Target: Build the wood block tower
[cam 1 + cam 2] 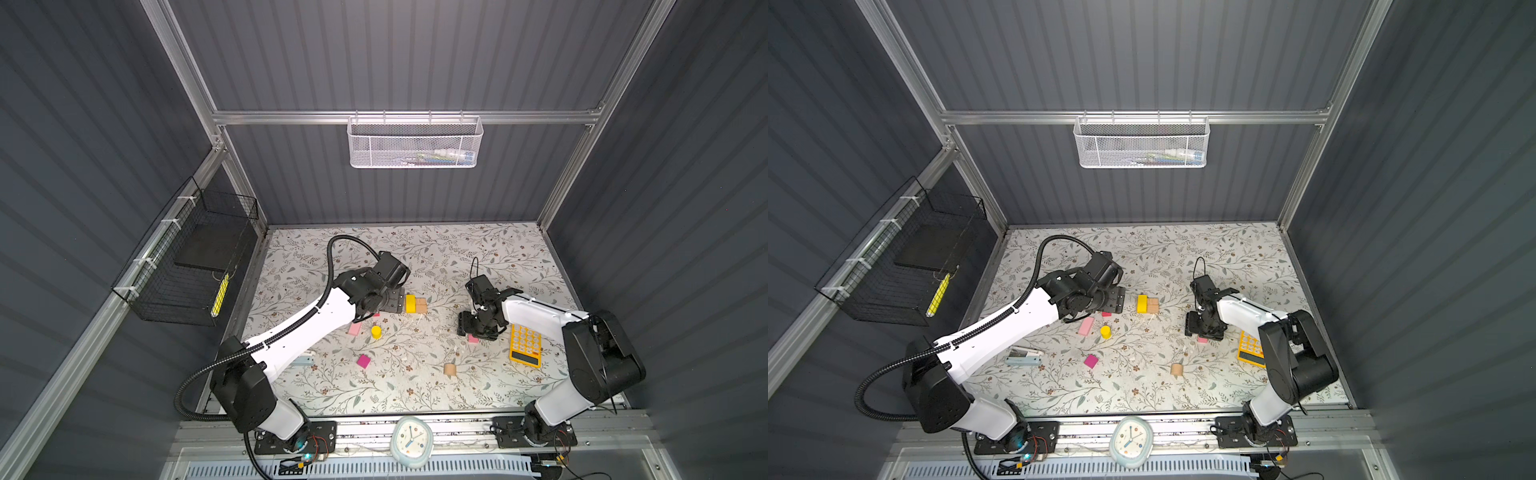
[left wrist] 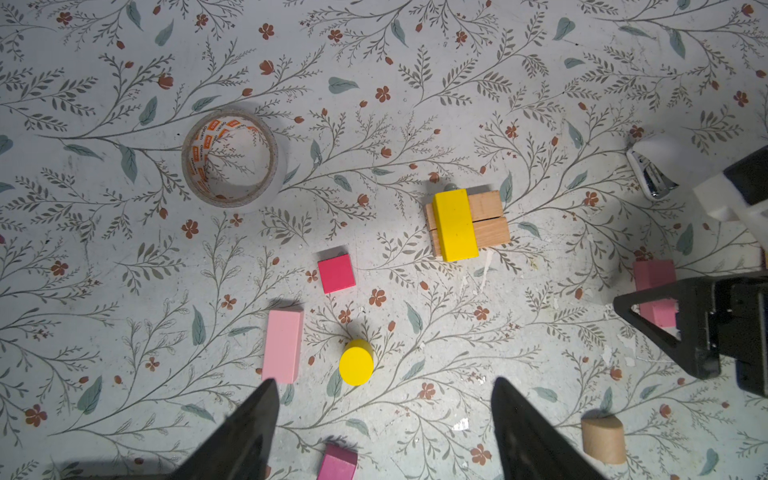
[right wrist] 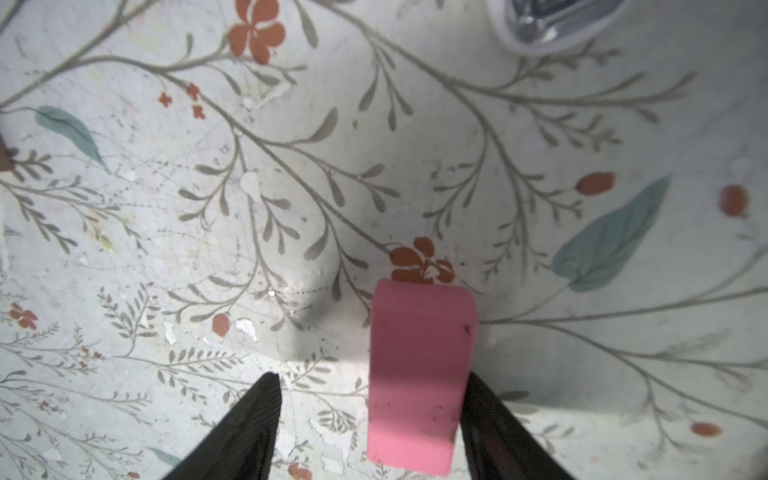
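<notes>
While the left gripper (image 2: 384,381) hangs above the floral table (image 1: 498,257) with its fingers spread wide and nothing between them, the real work is on the other side. The right gripper (image 3: 372,377) is down at the table top astride a pink bar (image 3: 419,374) that lies flat, well apart from the tower (image 1: 415,304). One finger sits right against the bar's side, but there is clear table between the bar and the other finger, so I would call the fingers parted rather than pinching. The tower itself is barely begun, just two tan bars (image 2: 484,220) side by side with a yellow bar (image 2: 455,224) laid across them. The step in hand looks to me like the pickup of that pink bar as the next layer. The next move calls for closing squarely on the bar without skewing it. Then comes a lift, a carry across to the stack and a gentle set-down beside or across the yellow bar, without nudging it. A paler pink bar (image 2: 282,345), a yellow cylinder (image 2: 356,362), two magenta cubes (image 2: 336,273) and a tan cylinder (image 2: 603,439) lie loose on the table.
</notes>
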{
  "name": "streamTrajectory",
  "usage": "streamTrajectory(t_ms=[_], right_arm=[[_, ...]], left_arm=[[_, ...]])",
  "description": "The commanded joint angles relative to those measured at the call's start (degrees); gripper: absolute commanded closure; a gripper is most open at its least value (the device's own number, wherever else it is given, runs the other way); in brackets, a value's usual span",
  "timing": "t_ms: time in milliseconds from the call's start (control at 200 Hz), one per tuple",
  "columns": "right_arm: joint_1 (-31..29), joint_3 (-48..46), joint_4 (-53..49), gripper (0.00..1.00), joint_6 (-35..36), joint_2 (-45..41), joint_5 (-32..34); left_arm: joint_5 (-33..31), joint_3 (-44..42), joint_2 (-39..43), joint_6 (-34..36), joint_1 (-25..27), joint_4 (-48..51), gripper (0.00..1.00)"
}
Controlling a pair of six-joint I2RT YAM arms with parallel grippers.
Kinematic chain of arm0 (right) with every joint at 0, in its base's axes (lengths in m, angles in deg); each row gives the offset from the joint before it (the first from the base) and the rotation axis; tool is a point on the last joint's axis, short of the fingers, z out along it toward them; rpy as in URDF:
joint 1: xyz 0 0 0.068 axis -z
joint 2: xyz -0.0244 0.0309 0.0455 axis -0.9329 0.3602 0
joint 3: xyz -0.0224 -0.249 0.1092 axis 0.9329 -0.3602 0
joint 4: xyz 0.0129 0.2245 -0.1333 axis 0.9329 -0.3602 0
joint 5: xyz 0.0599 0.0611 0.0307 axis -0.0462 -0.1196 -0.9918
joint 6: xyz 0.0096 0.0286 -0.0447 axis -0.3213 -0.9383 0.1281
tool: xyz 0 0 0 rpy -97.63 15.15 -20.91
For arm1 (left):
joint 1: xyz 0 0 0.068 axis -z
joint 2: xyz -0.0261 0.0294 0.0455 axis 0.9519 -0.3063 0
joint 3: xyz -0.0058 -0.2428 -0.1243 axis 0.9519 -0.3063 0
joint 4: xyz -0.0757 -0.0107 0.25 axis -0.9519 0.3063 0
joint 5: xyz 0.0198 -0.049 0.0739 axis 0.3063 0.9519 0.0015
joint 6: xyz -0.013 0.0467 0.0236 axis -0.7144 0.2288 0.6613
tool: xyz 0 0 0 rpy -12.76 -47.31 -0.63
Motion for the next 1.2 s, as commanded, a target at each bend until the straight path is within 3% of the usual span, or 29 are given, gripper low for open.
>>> streamTrajectory(t_ms=[0, 215, 645, 1196], right_arm=[[-0.29, 0.87, -1.65, 0.34, -0.87, 0.87, 2.53], [-0.29, 1.22, -1.56, 0.49, -1.5, 0.74, 3.63], [-0.39, 1.48, -1.81, 0.69, -1.48, 0.74, 4.23], [-1.64, 6.09, -4.88, 0.74, -0.37, 0.46, 5.0]], left_arm=[[-0.38, -0.54, 0.39, 0.24, -0.2, -0.14, 0.2], [-0.3, -0.62, 0.43, 0.14, -0.19, -0.32, 0.2], [0.57, -0.23, -0.28, -0.03, -0.23, -0.76, 0.2], [0.47, -0.35, -0.29, -0.04, -0.25, -0.75, 0.2]])
